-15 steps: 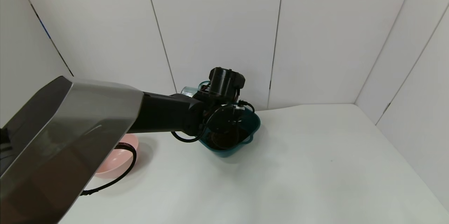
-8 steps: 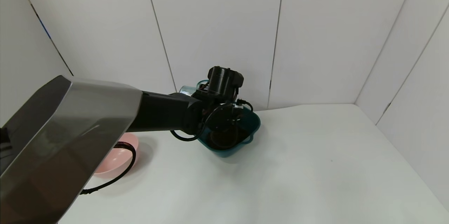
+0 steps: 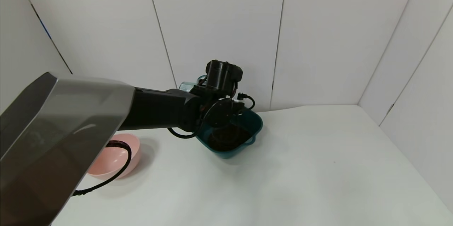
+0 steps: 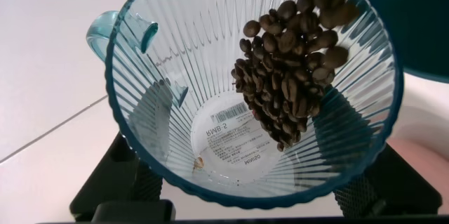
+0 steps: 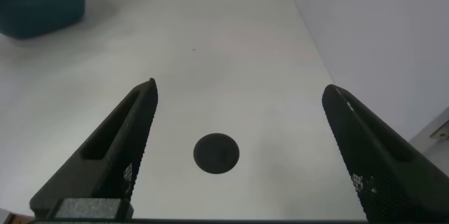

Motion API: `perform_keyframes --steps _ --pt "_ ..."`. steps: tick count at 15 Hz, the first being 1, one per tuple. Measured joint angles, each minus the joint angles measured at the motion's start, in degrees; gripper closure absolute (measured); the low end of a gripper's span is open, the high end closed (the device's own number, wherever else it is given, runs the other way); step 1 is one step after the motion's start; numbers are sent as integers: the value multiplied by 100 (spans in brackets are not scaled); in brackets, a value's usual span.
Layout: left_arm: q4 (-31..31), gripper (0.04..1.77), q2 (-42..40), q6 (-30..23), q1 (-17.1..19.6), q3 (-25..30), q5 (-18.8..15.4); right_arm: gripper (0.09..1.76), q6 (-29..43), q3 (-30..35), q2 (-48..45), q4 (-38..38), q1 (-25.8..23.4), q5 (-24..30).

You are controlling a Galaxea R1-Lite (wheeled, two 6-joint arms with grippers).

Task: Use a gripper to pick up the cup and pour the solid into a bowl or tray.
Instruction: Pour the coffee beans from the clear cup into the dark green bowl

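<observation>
My left gripper (image 3: pixel 216 89) hangs over the dark teal bowl (image 3: pixel 257 124) at the back of the table, shut on the ribbed translucent cup (image 3: pixel 185 86). Only a sliver of the cup shows behind the motor housing in the head view. In the left wrist view the cup (image 4: pixel 175 76) is tipped, held between the two fingers (image 4: pixel 133 182) of the left gripper (image 4: pixel 249 185). Dark brown beans (image 4: pixel 291 76) slide along its wall to the rim. A heap of beans (image 3: pixel 226 137) lies in the bowl. My right gripper (image 5: pixel 240 92) is open and empty above bare table.
A round pink bowl (image 3: pixel 116 157) sits at the front left, partly behind my left arm and its cable. The teal bowl (image 5: pixel 38 3) shows far off in the right wrist view, and a black round spot (image 5: pixel 216 153) marks the table there. White walls stand close behind the bowl.
My left gripper has risen a little over the teal bowl with the cup. More of the bean heap in the bowl and of the pink bowl now shows.
</observation>
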Motion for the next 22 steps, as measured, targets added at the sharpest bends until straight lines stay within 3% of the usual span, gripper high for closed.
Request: perform_keyframes --steps 16,22 --pt "52 52 -105 63 7 135 118 14 0 0 0 2 0 -2" --pt "56 52 -44 239 -67 133 455 14 -2 0 0 2 0 -5"
